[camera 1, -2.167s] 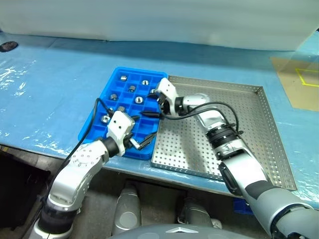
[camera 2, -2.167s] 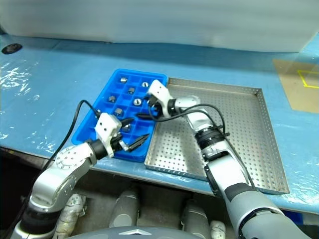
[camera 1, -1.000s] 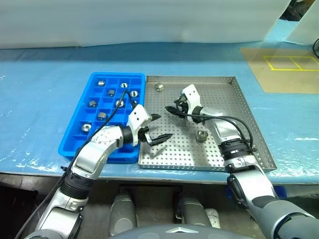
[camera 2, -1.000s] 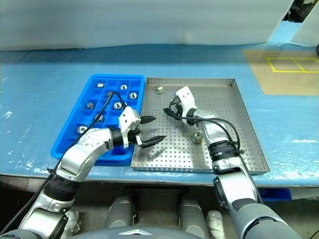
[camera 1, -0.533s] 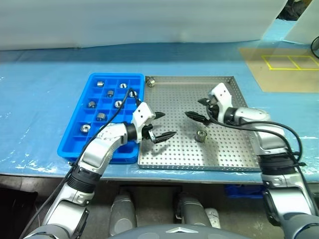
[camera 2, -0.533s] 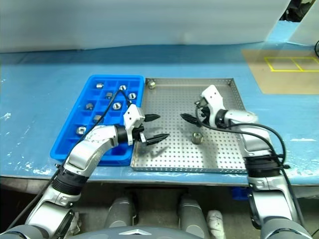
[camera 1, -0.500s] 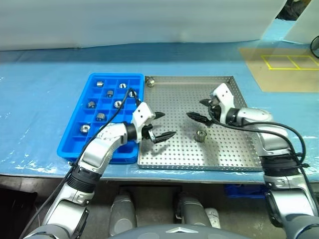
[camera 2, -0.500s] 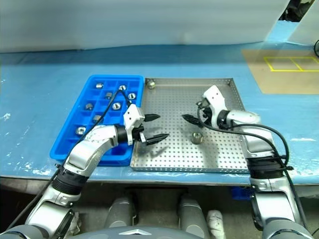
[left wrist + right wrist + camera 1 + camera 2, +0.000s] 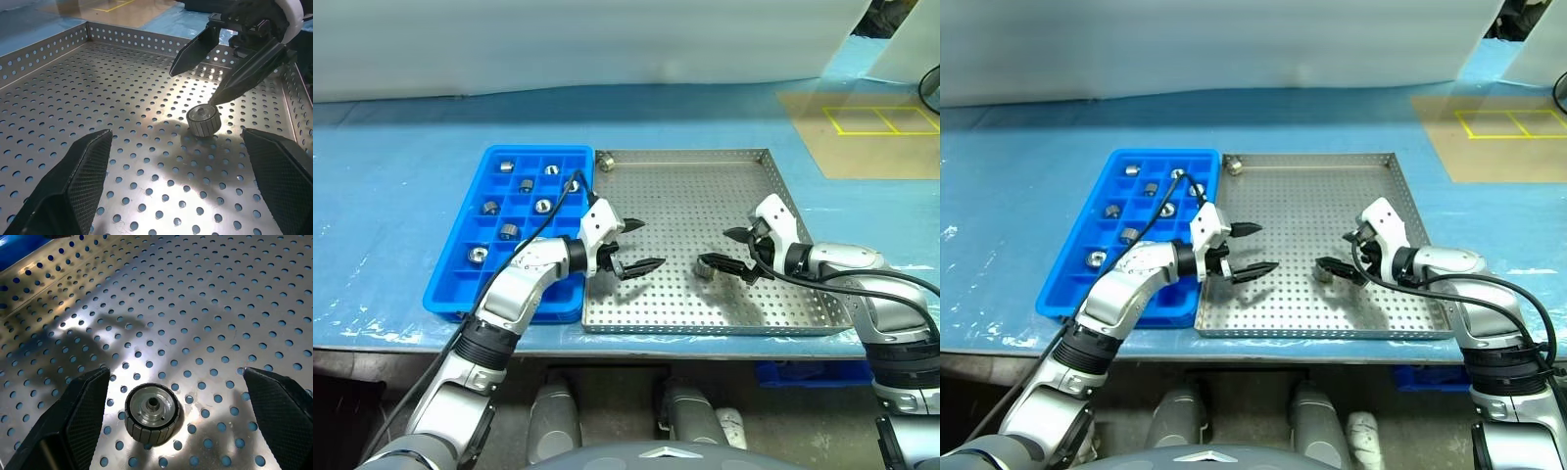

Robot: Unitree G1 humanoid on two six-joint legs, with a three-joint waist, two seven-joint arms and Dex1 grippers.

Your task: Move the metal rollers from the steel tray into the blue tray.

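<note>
The right wrist view reveals the roller's (image 9: 152, 413) central hole. Both the left gripper (image 9: 632, 245) and right gripper (image 9: 728, 250) gape wide, empty, flanking it.

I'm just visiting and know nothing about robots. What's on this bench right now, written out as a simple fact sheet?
surface: bench with blue covering
steel tray: perforated, right of the blue tray
blue tray: gridded plastic, several rollers already sitting in its compartments
rollers left in steel tray: one near the middle, one in the far corner next to the blue tray
left gripper: open, empty, over the steel tray
right gripper: open, empty, fingers either side of the middle roller
</note>
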